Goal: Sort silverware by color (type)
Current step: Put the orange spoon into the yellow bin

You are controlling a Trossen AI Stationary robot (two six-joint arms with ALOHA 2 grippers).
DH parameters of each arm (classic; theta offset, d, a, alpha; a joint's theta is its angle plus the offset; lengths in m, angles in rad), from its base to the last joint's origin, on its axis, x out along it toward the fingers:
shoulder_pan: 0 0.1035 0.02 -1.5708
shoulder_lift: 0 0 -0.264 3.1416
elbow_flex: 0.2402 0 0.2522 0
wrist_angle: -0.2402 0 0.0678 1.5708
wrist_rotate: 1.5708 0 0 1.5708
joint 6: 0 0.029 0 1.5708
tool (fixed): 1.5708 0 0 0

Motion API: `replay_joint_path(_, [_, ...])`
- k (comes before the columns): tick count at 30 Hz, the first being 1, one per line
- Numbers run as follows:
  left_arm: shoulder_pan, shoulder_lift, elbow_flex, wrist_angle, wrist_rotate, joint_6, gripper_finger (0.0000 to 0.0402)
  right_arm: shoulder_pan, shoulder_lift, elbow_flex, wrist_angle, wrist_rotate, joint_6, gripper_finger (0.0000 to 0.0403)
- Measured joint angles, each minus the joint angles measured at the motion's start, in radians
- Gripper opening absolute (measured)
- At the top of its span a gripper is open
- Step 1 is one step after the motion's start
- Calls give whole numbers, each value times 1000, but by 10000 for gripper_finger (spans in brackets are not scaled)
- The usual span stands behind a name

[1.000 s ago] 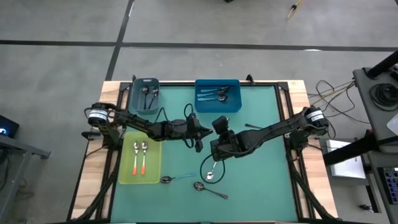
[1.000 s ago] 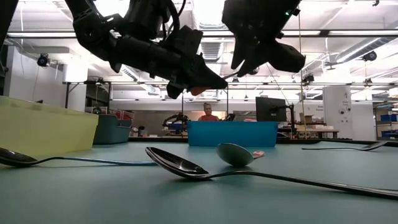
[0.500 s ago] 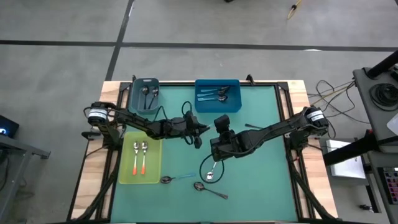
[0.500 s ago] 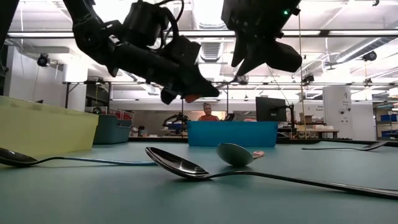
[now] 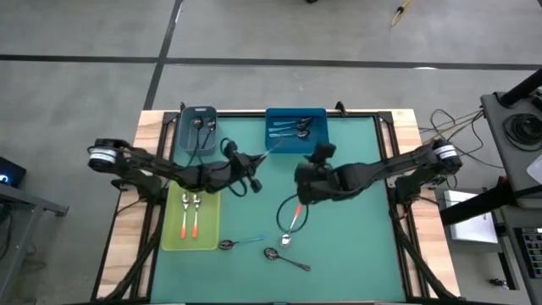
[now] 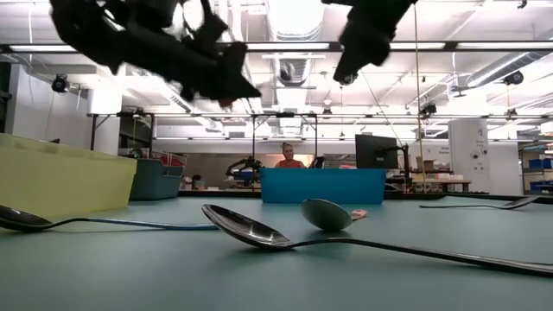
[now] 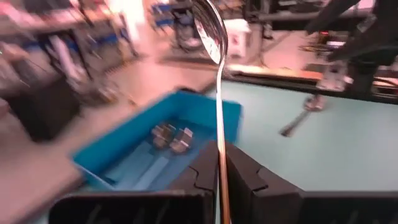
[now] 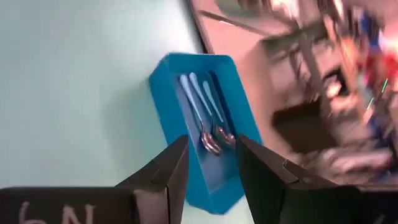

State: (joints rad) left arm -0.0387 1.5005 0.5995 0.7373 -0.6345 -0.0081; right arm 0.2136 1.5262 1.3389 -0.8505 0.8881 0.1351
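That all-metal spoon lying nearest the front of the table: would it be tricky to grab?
Probably. The all-metal spoon looks thin and lies flat on the green mat, leaving little to grip. Its shiny surface suggests slipperiness. The rounded bowl might let it rock or pivot if pushed. It looks stiff and light.

Glossy metal spoon (image 6: 259,233) mirrors the lights; the bench (image 5: 356,229) has a matt green mat with bare wood edges.

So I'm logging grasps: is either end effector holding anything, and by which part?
The left end effector is shut on a spoon, gripped by its handle. The right end effector is open and empty.
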Motion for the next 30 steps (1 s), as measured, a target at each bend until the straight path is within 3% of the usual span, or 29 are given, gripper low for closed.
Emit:
replay_joint_path(4, [-74, -69, 6, 4, -91, 181, 0, -18, -86, -98, 137, -6, 131, 123])
replay_joint_path(7, [-136, -101, 22, 23, -188, 305, 0, -18, -157, -217, 369, -26, 96, 123])
replay_joint_path(10, [-194, -114, 44, 23, -359, 482, 0, -19, -234, -390, 790, -144, 11, 122])
replay_joint_path(13, [-230, -109, 80, 21, -522, 663, 0, -34, -267, -580, 1336, -270, -54, 123])
replay_joint_path(15, [-236, -97, 109, 21, -600, 751, 0, -57, -265, -678, 1644, -301, 2, 122])
replay_joint_path(17, [-235, -79, 131, -3, -658, 797, 0, -85, -262, -735, 1827, -301, 163, 123])
replay_joint_path(23, [-236, 25, 207, -57, -725, 822, 0, -181, -266, -750, 1746, -440, 479, 138])
replay_joint_path(30, [-236, 197, 316, -67, -849, 903, 0, -218, -263, -695, 1638, -469, 534, 171])
